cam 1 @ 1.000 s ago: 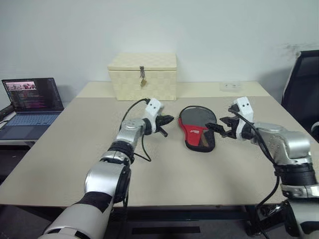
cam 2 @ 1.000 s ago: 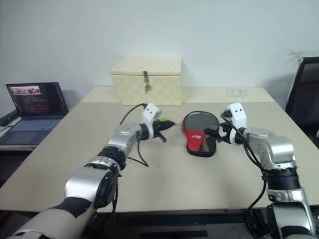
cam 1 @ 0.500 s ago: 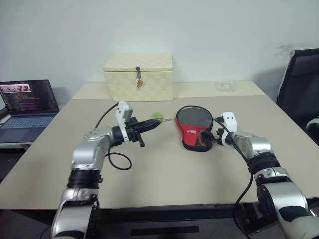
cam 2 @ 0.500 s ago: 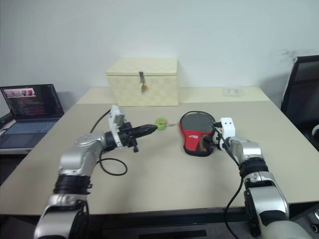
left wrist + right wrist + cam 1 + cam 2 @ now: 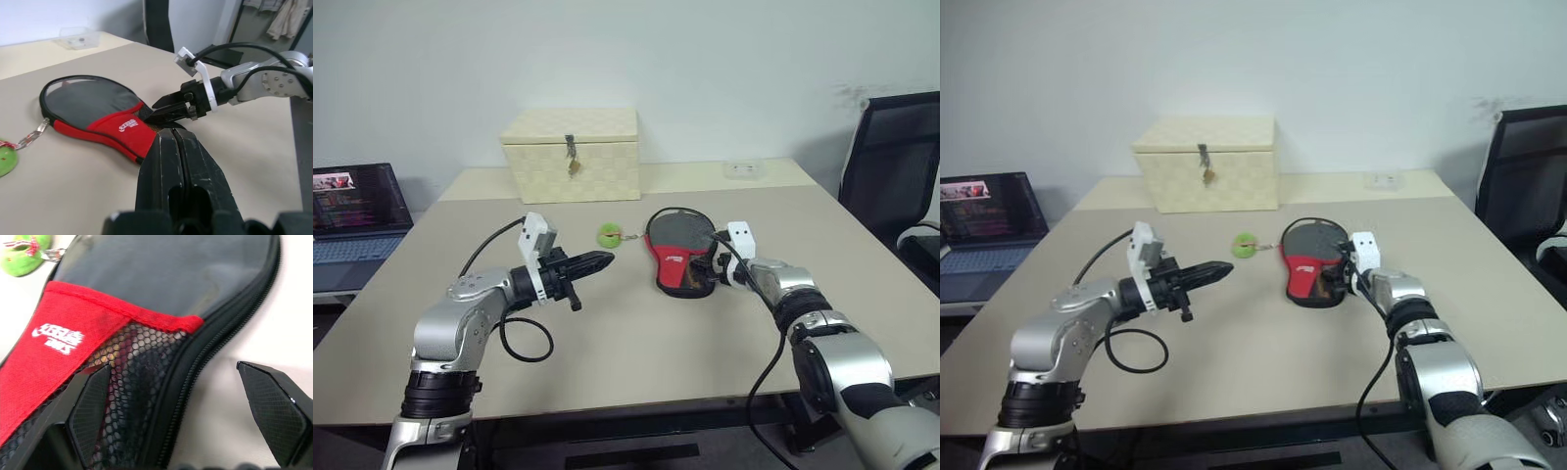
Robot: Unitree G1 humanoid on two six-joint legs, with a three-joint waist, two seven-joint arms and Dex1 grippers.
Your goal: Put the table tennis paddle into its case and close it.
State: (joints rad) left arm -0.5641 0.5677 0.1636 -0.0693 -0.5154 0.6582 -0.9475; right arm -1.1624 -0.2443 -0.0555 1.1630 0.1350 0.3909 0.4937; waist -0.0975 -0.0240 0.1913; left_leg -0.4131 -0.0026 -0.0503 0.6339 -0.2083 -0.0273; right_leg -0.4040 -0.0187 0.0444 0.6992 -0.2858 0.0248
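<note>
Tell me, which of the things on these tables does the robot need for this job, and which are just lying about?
Part of the job:
- the case, with its green ball tag

Just lying about:
- cream woven box
- laptop
- black office chair
- small clear container

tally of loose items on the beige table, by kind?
case: 1
green ball tag (corded to the case): 1
cream latched box: 1
small clear item at the far edge: 1
Total: 4
</note>
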